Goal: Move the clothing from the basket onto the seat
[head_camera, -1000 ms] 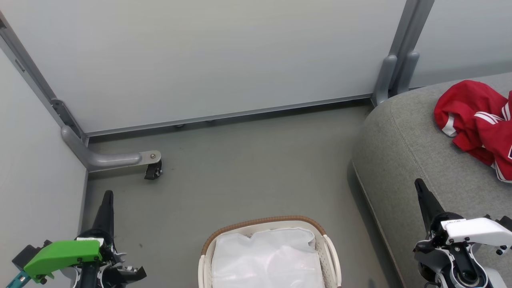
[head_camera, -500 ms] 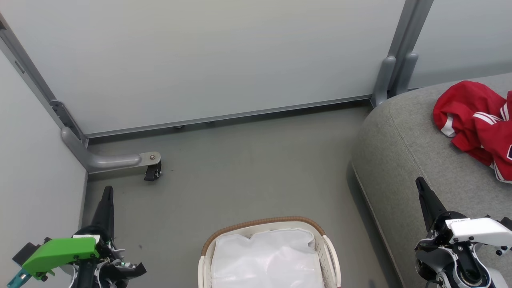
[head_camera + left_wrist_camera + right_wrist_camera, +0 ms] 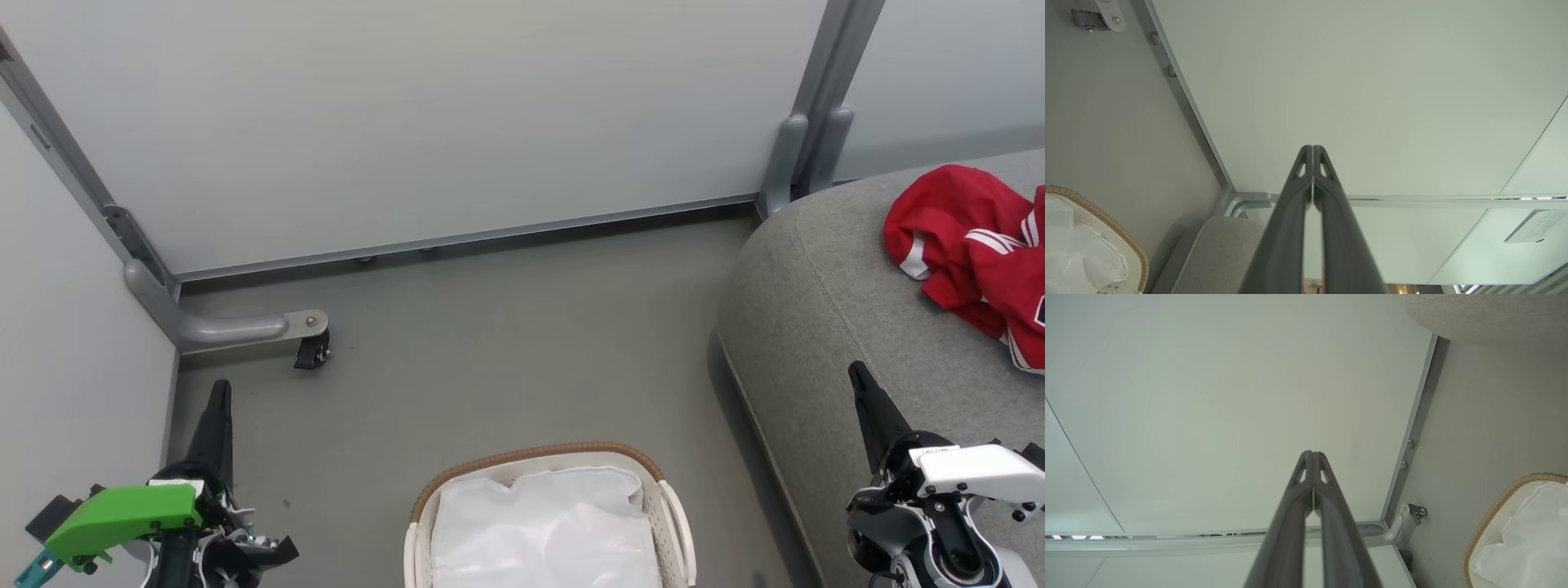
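Red clothing point(image 3: 976, 257) with white stripes lies crumpled on the grey seat point(image 3: 824, 327) at the right edge of the head view. The cream basket point(image 3: 539, 461) with a brown rim stands on the floor at bottom centre, holding only its white liner point(image 3: 547, 531). My left gripper point(image 3: 219, 390) is shut and empty at lower left, well left of the basket. My right gripper point(image 3: 856, 374) is shut and empty over the seat's front part, below the clothing. Both wrist views show the fingertips pressed together, left gripper point(image 3: 1312, 148) and right gripper point(image 3: 1311, 453). The basket rim point(image 3: 1106, 216) and the seat corner point(image 3: 1220, 249) appear in the left wrist view, the basket point(image 3: 1494, 510) again in the right wrist view.
Pale partition panels wall the space at the back and left. A grey partition foot with a black caster point(image 3: 312, 349) juts onto the floor at left, and a grey post base point(image 3: 804, 155) stands beside the seat's back corner. Grey floor point(image 3: 506, 343) lies between partition, basket and seat.
The left gripper has shifted slightly up and the picture has shifted a little; between half a second ago and now nothing visibly moves.
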Tool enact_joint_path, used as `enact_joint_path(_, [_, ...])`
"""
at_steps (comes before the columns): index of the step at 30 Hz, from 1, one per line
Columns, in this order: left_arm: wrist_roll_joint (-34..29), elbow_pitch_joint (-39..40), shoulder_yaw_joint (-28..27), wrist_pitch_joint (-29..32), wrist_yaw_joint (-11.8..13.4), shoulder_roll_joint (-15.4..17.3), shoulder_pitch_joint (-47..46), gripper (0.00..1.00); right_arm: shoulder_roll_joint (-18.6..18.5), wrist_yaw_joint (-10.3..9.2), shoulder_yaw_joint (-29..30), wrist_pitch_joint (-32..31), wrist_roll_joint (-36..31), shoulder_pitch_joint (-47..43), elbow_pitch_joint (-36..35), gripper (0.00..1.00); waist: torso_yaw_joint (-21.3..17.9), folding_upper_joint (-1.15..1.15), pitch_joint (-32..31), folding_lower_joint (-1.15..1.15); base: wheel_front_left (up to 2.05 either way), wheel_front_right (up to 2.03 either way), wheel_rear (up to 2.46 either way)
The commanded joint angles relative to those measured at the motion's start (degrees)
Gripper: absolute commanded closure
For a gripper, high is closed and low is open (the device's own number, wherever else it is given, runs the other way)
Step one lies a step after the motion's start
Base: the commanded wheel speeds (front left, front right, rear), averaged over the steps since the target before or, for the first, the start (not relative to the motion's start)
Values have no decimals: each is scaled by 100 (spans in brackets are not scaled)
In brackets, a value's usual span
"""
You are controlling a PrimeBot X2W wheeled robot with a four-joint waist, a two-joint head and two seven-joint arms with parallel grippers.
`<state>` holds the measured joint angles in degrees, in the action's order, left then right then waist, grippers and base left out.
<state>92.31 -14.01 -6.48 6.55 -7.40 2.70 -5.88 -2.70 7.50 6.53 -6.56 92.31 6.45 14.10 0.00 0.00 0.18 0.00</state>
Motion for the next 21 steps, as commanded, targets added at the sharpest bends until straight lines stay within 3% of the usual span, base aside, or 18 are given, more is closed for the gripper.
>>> enact_joint_path(1, [17, 6, -15, 19, -16, 33, -68, 100, -34, -2, 11, -16, 18, -48, -24, 100, 0, 0, 0, 0, 0, 0, 0])
enact_joint_path(21, [17, 6, -14, 19, -16, 33, -68, 100, -34, -2, 10, -16, 19, -48, -23, 100, 0, 0, 0, 0, 0, 0, 0])
